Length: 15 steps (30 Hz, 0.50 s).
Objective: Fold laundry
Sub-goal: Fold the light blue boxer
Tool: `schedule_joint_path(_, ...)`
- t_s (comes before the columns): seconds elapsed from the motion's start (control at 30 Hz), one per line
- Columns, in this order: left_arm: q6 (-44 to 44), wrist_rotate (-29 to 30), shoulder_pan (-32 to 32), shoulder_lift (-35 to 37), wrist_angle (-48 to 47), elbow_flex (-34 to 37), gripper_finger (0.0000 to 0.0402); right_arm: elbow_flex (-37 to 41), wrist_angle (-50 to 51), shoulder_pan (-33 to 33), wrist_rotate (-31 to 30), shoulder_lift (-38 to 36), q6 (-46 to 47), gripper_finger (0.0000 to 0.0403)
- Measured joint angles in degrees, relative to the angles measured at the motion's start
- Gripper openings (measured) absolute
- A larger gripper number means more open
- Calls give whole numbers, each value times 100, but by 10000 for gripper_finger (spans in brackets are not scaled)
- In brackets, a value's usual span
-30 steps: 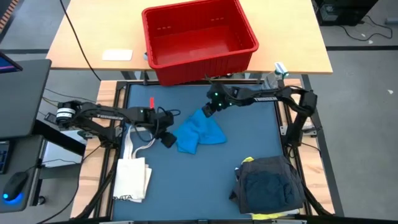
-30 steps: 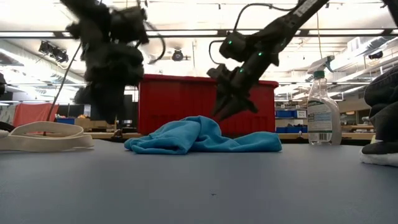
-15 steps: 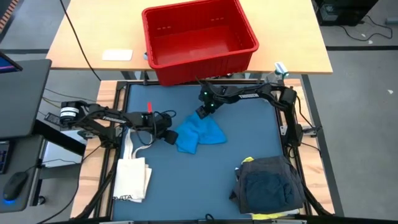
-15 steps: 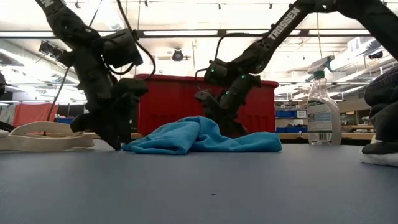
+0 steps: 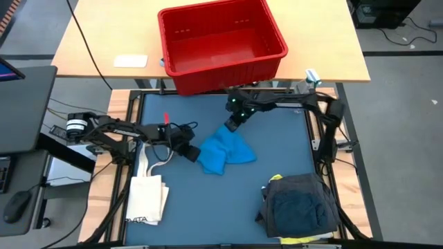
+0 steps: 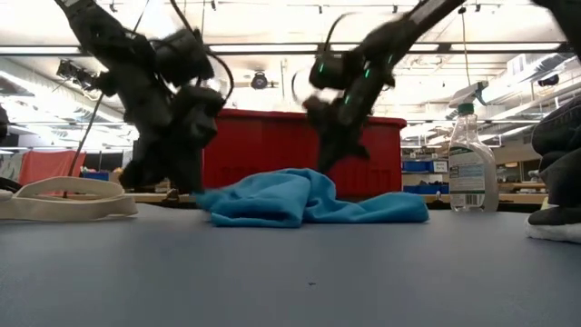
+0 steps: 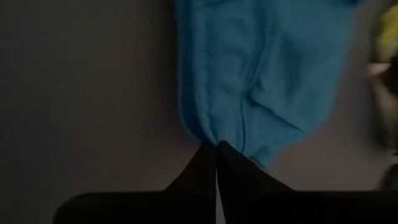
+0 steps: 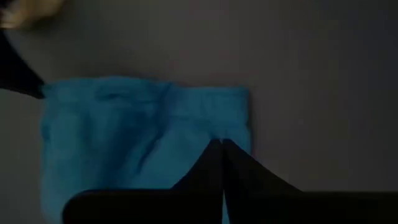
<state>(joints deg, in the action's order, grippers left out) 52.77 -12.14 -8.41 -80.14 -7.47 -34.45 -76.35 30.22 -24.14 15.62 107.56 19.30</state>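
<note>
High view first: the left gripper has just snapped closed on the blue cloth (image 5: 223, 152) that lies mid-table, and the cloth has slid a touch toward the right arm's side since half a second ago. The left gripper (image 5: 190, 153) is pinched on the cloth's left corner, down at the table (image 5: 277, 152) surface. The right gripper (image 5: 228, 126) is shut above the far corner, the one nearest the red bin (image 5: 220, 41).

Left wrist view confirms it, fingertips (image 7: 214, 152) together with the blue hem bunched between them. Right wrist view, tips (image 8: 221, 149) meeting above the cloth's edge.

What it means, by my reckoning: the grasp is made, one corner is in hand, and the next call is to open the right gripper again before any fold.

Orientation now. Low view shows the cloth (image 6: 309, 200) still humped and crumpled, not flat. From above its long axis runs diagonally, from the far corner under the right gripper down toward the near side, with a broad flap spreading rightward.

Dark grey garments (image 5: 299, 204) sit piled at the near right corner, well apart from the action.
</note>
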Motion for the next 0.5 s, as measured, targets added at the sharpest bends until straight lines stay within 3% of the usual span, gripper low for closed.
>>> schedule_joint_path(0.17,175,52,13,426,-296,-140,2,-2,501,164,-246,-791,-196,3)
schedule_joint_path(0.27,56,183,-104,472,-908,-121,2,-5,245,106,-389,-695,-270,15)
schedule_joint_path(0.5,-356,-160,-228,401,-1417,-116,1,-36,-506,-175,42,427,89,141)
